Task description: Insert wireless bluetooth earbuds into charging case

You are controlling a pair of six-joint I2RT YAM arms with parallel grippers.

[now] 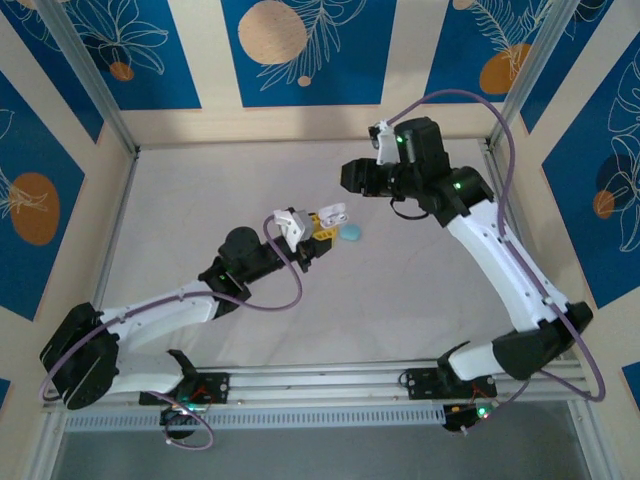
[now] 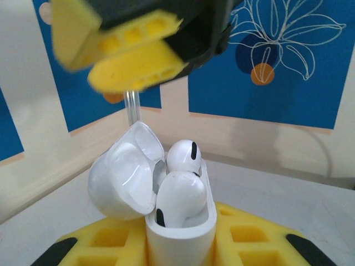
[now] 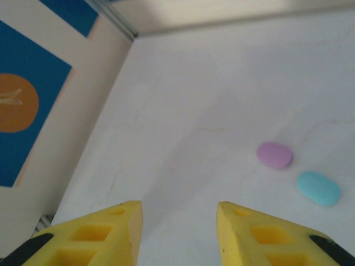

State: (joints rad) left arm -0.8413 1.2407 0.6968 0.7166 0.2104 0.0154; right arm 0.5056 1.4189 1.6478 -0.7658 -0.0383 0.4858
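Note:
My left gripper [image 2: 180,239] is shut on a white charging case [image 2: 180,235], held upright with its lid [image 2: 123,177] swung open to the left. Two white earbuds stand in the case, one at the back [image 2: 183,157] and one at the front [image 2: 180,198], their heads above the rim. In the top view the left gripper [image 1: 322,230] holds the case at mid-table. My right gripper [image 3: 179,221] is open and holds nothing; it hovers above and behind the case [image 1: 352,178], and its yellow fingers [image 2: 133,66] hang blurred over the open case.
A pink pebble-like case [image 3: 274,154] and a teal one [image 3: 318,188] lie closed on the white table [image 3: 183,111]. The teal case [image 1: 351,233] lies just right of the left gripper. Enclosure walls and a metal post [image 1: 90,80] ring the table.

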